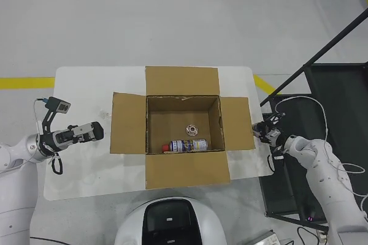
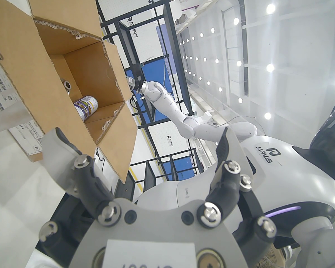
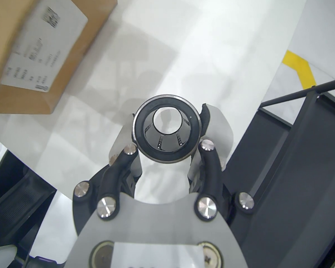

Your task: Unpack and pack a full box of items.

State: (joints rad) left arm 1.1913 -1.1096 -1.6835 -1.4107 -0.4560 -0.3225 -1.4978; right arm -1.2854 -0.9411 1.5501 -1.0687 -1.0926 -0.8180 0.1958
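Box [image 1: 183,170] sits open on the tabletop [image 1: 86,92], holding a spray can [image 1: 188,145] and metal fitting [image 1: 191,129]; right fingers [image 3: 219,129] clamp a bearing [image 3: 141,133] beside it, left fingers [image 2: 55,152] spread empty.

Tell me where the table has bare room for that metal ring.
The widest bare table lies between the box's left flap and the table edge, under the open left gripper. Both front corners beside the near flap are bare. The strip by the right flap, where the metal ring is held, is narrow.

Grey floor [image 1: 172,30] with a yellow line [image 1: 18,82]; a black rack [image 1: 346,92] stands beside the white table [image 1: 80,177].
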